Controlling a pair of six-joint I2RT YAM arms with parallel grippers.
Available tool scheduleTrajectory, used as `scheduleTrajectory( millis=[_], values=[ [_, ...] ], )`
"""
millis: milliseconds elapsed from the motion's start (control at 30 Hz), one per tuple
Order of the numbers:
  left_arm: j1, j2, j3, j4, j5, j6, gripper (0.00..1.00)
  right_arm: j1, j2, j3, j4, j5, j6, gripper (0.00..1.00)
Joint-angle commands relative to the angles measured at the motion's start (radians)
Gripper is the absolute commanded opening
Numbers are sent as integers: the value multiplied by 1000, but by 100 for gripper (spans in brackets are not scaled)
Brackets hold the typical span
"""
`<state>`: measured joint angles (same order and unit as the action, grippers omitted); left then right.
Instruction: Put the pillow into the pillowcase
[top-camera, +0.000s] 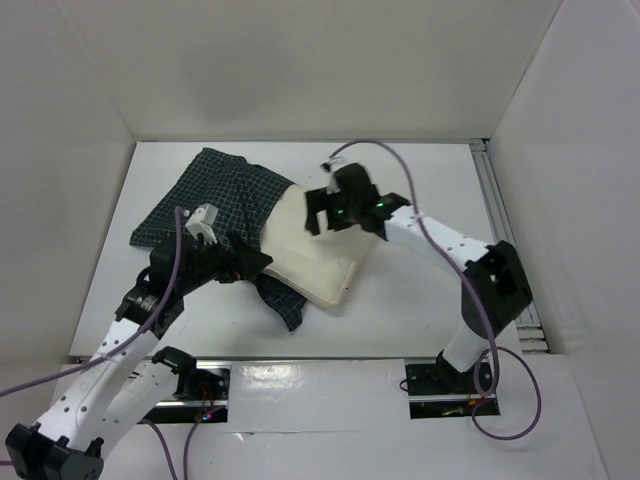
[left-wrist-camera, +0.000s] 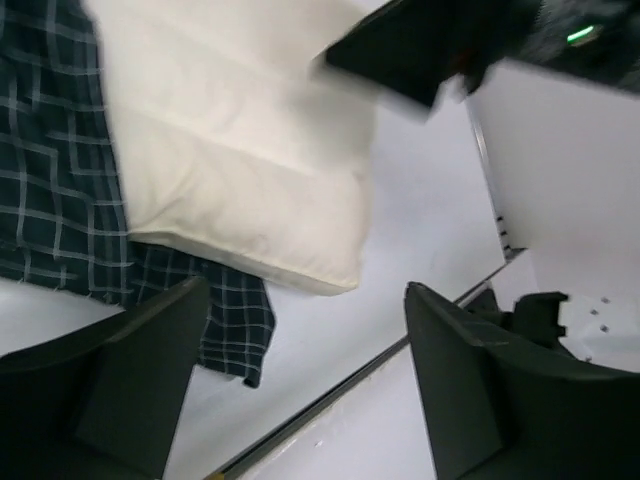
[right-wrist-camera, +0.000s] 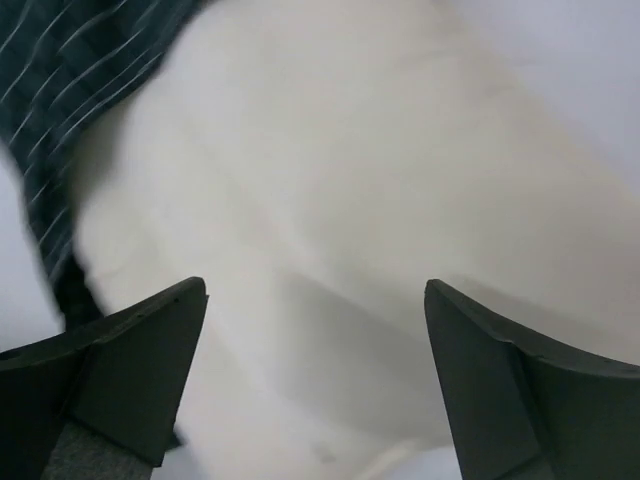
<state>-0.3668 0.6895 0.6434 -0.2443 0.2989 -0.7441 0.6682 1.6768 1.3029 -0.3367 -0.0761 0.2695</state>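
The cream pillow (top-camera: 312, 252) lies in the middle of the table, its far left end inside the dark checked pillowcase (top-camera: 215, 195). A flap of the case pokes out under the pillow's near edge (top-camera: 285, 305). My left gripper (top-camera: 252, 263) is open and empty at the pillow's left edge by the case mouth. The left wrist view shows the pillow (left-wrist-camera: 230, 170), the case (left-wrist-camera: 50, 150) and the open gripper (left-wrist-camera: 308, 290). My right gripper (top-camera: 322, 213) is open above the pillow's far part. The right wrist view shows the open gripper (right-wrist-camera: 315, 285) just over the pillow (right-wrist-camera: 350, 160), with the case (right-wrist-camera: 70, 60) at top left.
White enclosure walls stand on three sides. A metal rail (top-camera: 500, 215) runs along the table's right edge. A shiny metal strip (top-camera: 320, 375) with the arm bases lies at the near edge.
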Motion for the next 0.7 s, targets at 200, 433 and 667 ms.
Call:
scheduleTrajectory(
  millis=[200,433,667],
  values=[
    [8,330,182,-134,-52,9,77,-354,161,-59,150,12,122,89],
    [-15,516,401,-330,-178,34,75,-217,82,-226,205,-100,189,0],
    [-73,680,521,-469,-300,78,79,14,-227,-459,185,-85,269,59]
  ],
)
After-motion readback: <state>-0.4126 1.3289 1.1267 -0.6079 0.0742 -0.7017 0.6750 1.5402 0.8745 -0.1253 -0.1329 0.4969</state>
